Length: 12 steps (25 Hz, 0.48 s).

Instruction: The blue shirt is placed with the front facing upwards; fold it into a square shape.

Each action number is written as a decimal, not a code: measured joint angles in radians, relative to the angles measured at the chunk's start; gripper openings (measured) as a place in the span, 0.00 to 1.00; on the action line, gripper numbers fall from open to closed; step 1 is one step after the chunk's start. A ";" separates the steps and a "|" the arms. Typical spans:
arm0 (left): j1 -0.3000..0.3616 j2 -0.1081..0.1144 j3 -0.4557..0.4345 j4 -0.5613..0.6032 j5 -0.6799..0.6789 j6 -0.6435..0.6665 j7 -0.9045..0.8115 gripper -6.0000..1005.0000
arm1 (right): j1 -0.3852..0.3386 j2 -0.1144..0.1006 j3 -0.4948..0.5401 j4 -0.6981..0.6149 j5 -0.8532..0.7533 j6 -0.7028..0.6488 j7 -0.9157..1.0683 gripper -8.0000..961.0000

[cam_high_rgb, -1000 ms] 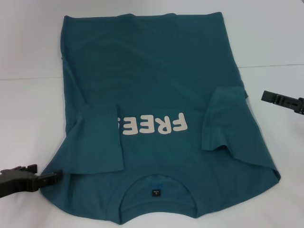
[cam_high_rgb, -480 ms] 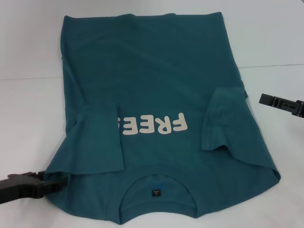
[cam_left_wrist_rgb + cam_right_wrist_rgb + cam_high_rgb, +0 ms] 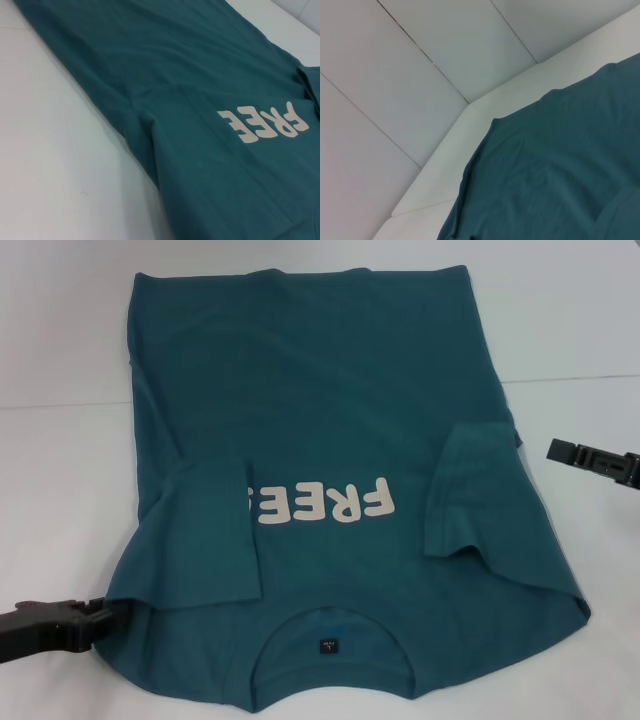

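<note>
The blue shirt (image 3: 330,410) lies flat on the white table, front up, with its collar (image 3: 330,642) toward me. Both short sleeves are folded in over the chest; the left sleeve (image 3: 205,540) covers the end of the cream lettering (image 3: 325,502). My left gripper (image 3: 105,616) lies low at the shirt's near left shoulder edge, at or just off the cloth. My right gripper (image 3: 556,450) hovers off the shirt's right side, apart from the folded right sleeve (image 3: 470,490). The left wrist view shows the shirt (image 3: 200,75) and its lettering (image 3: 262,122); the right wrist view shows shirt cloth (image 3: 560,175).
The white table (image 3: 60,470) shows bare on both sides of the shirt and carries a faint seam across it. In the right wrist view the table's far edge (image 3: 485,100) meets pale grey panels (image 3: 395,75).
My left gripper has drawn back to the left, from over the shirt's shoulder edge to just at it. The right gripper has barely shifted. The shirt lies the same.
</note>
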 joint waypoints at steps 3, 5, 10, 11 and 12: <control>0.000 0.000 0.000 0.002 0.000 0.003 -0.016 0.42 | -0.003 -0.004 0.002 0.000 0.000 -0.003 0.013 0.70; -0.001 0.001 0.000 -0.001 0.001 0.003 -0.026 0.37 | -0.004 -0.009 0.002 -0.003 0.001 -0.010 0.032 0.70; -0.001 0.001 -0.001 -0.009 0.001 0.003 -0.035 0.19 | -0.007 -0.021 0.002 -0.004 0.005 -0.026 0.061 0.70; -0.001 0.001 -0.001 -0.009 0.001 0.003 -0.035 0.14 | -0.008 -0.022 0.002 -0.005 0.006 -0.027 0.068 0.70; -0.002 0.000 -0.002 -0.009 0.001 0.006 -0.047 0.10 | -0.008 -0.024 0.002 -0.006 0.006 -0.027 0.073 0.70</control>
